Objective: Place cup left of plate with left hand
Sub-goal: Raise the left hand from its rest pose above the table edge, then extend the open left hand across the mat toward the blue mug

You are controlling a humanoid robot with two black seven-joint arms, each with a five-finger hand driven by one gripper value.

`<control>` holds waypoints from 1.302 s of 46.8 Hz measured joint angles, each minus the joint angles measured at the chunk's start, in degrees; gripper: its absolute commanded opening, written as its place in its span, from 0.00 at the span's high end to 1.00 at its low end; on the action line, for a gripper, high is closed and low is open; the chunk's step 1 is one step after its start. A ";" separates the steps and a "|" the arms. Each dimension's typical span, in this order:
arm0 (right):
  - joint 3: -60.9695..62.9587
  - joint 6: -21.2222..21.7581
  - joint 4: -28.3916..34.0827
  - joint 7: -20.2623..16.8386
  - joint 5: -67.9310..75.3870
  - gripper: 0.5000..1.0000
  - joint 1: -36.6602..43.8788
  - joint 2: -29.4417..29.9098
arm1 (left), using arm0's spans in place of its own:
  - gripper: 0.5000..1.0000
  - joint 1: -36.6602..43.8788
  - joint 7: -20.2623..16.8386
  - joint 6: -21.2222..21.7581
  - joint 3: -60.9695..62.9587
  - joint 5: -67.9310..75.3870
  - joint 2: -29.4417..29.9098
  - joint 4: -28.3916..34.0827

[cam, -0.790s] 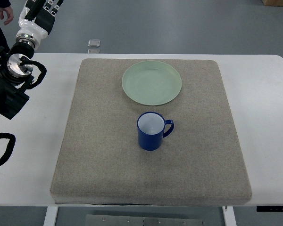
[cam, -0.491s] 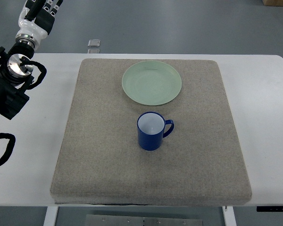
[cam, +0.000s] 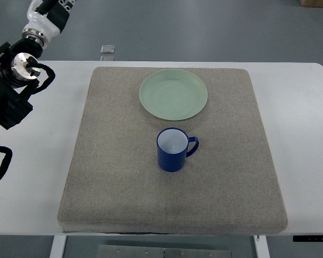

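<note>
Left arm (cam: 21, 59) at the upper-left edge, shifted slightly up and right since the earlier frames; its hand is cropped, so finger state cannot be told. Blue cup (cam: 173, 150) stands untouched below the green plate (cam: 173, 94) on the grey mat (cam: 113, 177); approach barely begun.

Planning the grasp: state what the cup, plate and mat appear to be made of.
Cup: glossy blue outside, white inside with a thin rim, so likely enamelled metal, possibly glazed ceramic.
Plate: pale green, smooth with a soft sheen; ceramic or melamine, cannot tell which.
Mat: grey-beige, matte, flecked and fibrous looking, probably felt or woven fabric over padding.
</note>
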 measured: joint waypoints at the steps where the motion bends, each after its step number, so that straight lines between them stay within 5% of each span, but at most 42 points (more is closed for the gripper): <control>1: 0.00 0.00 0.00 0.00 0.00 0.13 0.00 0.00 | 0.01 -0.01 0.00 -0.01 1.34 0.01 0.13 -1.33; 19: 0.00 0.00 0.00 0.00 0.00 0.13 -0.01 0.00 | 0.01 1.81 -0.06 -2.31 13.06 7.62 8.55 -21.93; 48: 0.00 0.00 0.00 0.00 0.00 0.13 0.00 0.00 | 0.01 12.84 -0.09 -17.72 14.03 20.91 18.30 -29.91; 61: 0.00 0.00 0.00 -0.01 0.00 0.13 -0.01 0.00 | 0.01 16.27 -0.09 -18.27 14.02 25.99 20.10 -32.70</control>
